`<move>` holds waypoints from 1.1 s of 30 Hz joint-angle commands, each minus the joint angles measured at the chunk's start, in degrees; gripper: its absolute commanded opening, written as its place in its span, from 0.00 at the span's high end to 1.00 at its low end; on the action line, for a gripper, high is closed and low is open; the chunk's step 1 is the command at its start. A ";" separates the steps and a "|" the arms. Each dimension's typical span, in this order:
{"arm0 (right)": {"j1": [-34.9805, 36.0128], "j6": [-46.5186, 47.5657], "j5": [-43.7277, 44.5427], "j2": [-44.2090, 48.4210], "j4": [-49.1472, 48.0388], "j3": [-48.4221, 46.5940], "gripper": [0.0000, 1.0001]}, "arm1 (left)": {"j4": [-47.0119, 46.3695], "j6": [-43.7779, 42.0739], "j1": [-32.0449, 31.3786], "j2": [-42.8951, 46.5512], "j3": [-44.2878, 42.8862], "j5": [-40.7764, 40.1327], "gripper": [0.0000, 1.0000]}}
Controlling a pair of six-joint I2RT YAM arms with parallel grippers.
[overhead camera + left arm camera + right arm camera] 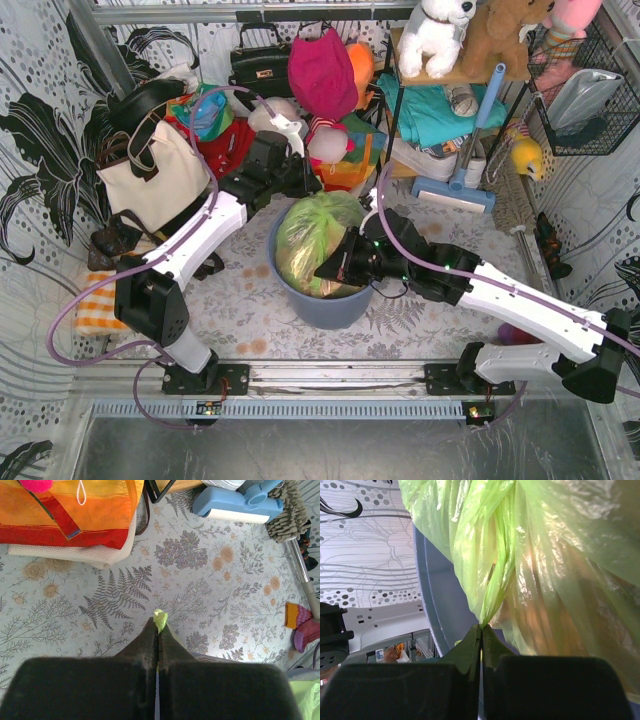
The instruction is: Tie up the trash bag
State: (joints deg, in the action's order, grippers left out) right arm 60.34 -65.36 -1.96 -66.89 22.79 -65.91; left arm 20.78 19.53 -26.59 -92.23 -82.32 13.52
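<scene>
Green film looks light, soft, slippery; left gripper (158,630) and right gripper (481,632) each pinch a gathered bag (318,232) tail, the best hold.

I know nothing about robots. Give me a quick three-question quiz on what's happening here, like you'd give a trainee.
1. True or false: the trash bag sits outside the bin.
2. How many hands pinch green film? A none; B one; C both.
3. Fill in: the bin's colour is ___.
Key: 1 false, it sits inside. 2 C, left hand and right hand are shut on it. 3 blue.
</scene>
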 commanded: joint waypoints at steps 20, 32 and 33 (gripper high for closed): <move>-0.05 12.14 -13.51 4.50 -55.42 18.06 1.00 | -1.78 -0.01 -0.16 1.72 2.08 -0.06 1.00; -0.11 10.21 -17.90 -1.32 -63.73 16.91 0.87 | -1.61 0.23 -0.17 1.74 1.60 0.05 1.00; -0.13 9.91 -17.19 -1.39 -63.57 16.83 0.87 | -1.57 0.24 -0.14 1.66 1.49 0.08 1.00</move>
State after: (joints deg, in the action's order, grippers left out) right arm 60.18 -54.72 -17.61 -67.92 -33.74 -48.23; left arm 20.47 19.66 -26.59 -92.05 -81.17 13.91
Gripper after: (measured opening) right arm 0.114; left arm 0.010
